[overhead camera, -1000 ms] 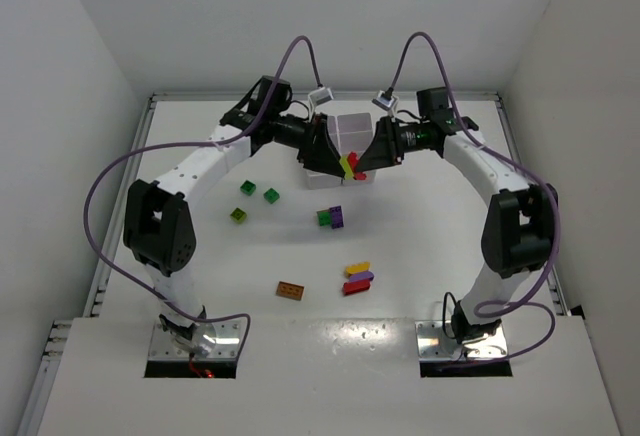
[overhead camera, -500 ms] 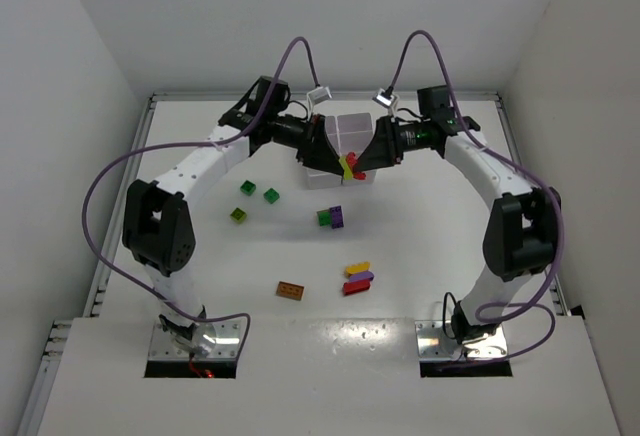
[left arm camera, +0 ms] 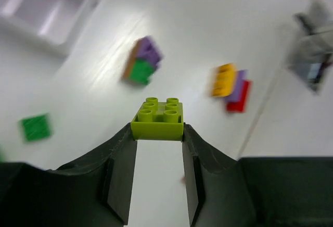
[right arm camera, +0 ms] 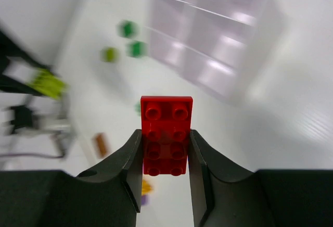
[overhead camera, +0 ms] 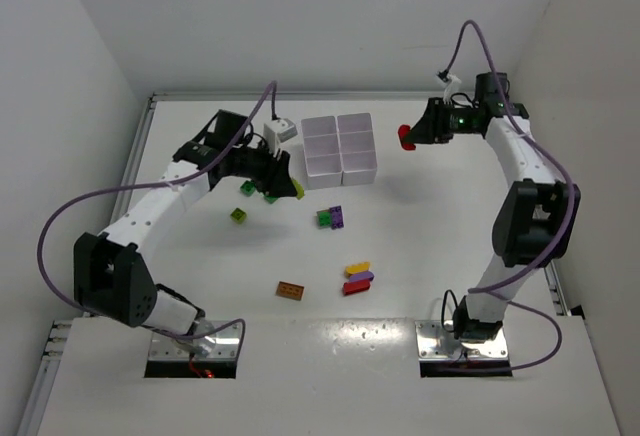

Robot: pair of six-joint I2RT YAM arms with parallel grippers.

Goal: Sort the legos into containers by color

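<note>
No legible text, label, brand or number on anything in view.

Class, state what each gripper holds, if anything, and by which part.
Left gripper: lime brick, pinched by two opposite sides. Right gripper: red brick, clamped by its long sides near one end.
</note>
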